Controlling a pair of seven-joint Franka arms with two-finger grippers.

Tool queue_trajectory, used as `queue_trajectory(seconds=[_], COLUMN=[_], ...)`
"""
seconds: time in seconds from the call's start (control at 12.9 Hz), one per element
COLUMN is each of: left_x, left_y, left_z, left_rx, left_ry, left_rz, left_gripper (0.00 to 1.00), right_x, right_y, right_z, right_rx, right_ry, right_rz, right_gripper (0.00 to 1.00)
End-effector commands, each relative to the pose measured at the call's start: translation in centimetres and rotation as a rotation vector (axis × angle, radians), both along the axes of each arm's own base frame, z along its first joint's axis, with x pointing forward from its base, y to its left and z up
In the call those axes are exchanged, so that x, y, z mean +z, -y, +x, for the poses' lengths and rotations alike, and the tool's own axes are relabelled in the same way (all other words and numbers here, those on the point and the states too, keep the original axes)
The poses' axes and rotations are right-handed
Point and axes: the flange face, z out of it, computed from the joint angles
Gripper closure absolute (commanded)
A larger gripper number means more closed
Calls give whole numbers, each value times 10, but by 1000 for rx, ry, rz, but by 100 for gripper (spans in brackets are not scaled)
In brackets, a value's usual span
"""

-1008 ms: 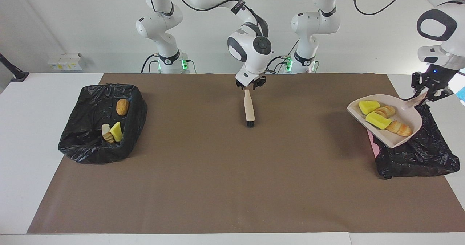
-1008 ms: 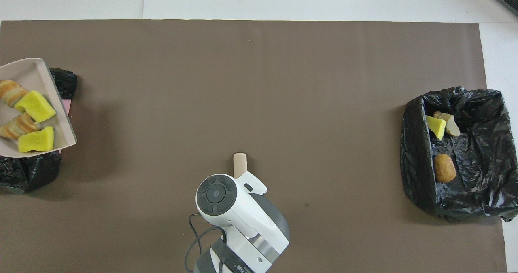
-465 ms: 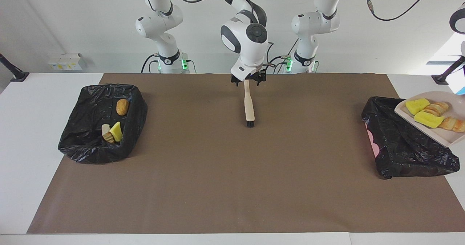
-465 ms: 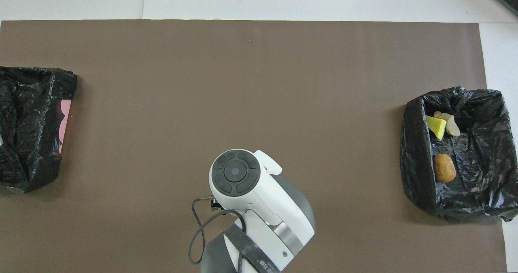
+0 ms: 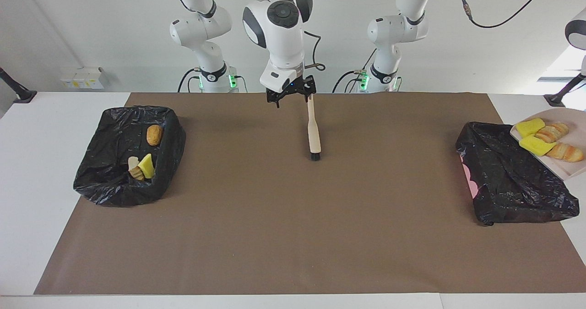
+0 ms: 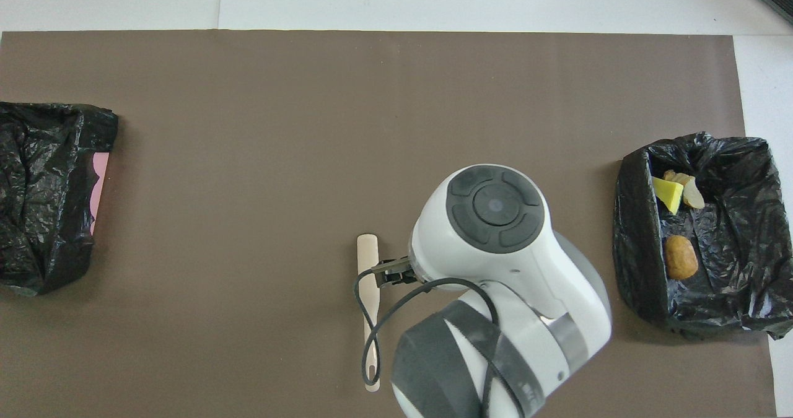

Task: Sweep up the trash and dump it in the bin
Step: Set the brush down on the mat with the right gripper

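Note:
The beige dustpan hangs raised over the edge of the black-lined bin at the left arm's end. It carries trash: yellow foam chunks and striped bread-like pieces. Its handle and my left gripper are cut off outside both views. The beige brush lies flat on the brown mat, bristle end farthest from the robots. My right gripper hangs open high above the mat beside the brush's handle end, holding nothing. In the overhead view the right arm covers most of that gripper, and the brush shows beside it.
A second black-lined bin stands at the right arm's end, holding a brown nugget, a yellow chunk and a pale lump. The brown mat covers most of the white table.
My right gripper opened, let go of the brush and rose toward the right arm's end. The left arm carried the loaded dustpan outward over the bin, past the view's edge.

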Motion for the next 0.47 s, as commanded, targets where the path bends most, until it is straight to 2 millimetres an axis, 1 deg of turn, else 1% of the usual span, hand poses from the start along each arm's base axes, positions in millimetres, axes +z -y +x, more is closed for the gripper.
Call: queue_trajectory(seconds=[0.0, 0.08, 0.16, 0.31, 0.39], left_x=[0, 3, 3, 6, 8], left_y=[32, 38, 42, 44, 51], left_z=[3, 6, 7, 9, 13], left_rx=[45, 58, 68, 56, 49], left_ry=[-15, -26, -35, -59, -76], left_rz=[85, 126, 153, 203, 243], left_gripper=[100, 100, 100, 100, 100], right_x=[33, 43, 56, 62, 65], right_y=[62, 83, 110, 165, 193], right_z=[37, 48, 60, 77, 84], right_rx=[33, 63, 63, 48, 45], right_ry=[39, 57, 68, 83, 94], right_rz=[25, 34, 39, 28, 20], right_gripper=[0, 0, 0, 0, 0])
